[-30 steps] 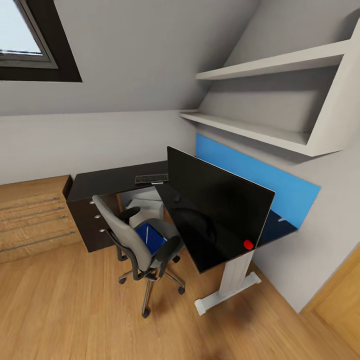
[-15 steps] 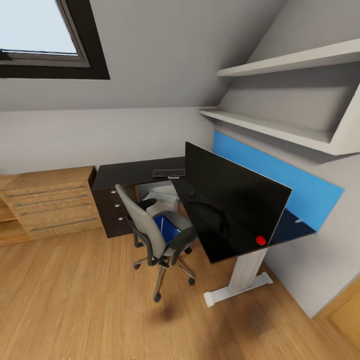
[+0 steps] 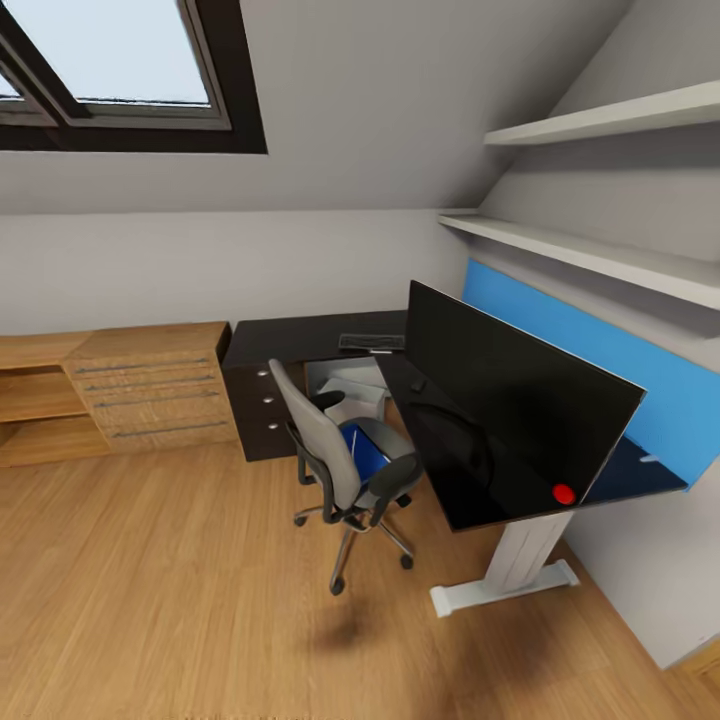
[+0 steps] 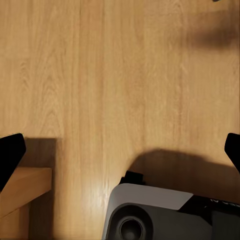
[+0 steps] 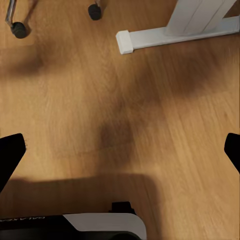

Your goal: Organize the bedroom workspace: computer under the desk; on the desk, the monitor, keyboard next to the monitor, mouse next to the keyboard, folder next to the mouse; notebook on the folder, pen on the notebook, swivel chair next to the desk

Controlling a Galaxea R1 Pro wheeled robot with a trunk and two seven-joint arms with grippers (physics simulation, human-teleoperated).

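Both end effectors spread open over floor [image 4: 100,75]. Chair [image 3: 335,455] casters beyond right end effector [image 5: 120,150]; folder [image 3: 365,447] apparently on seat.

Black desk [image 3: 300,338], blue back panel [image 3: 590,345], grey swivel chair [image 3: 325,450], blue folder [image 3: 366,450], wood-plank floor [image 3: 180,590]

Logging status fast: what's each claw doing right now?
Left claw: open, holding nothing, over the wood floor.
Right claw: open, holding nothing.

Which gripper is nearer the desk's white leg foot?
Right. The right gripper hangs over floor close by the desk foot; the left gripper faces floor beside a wooden ledge.
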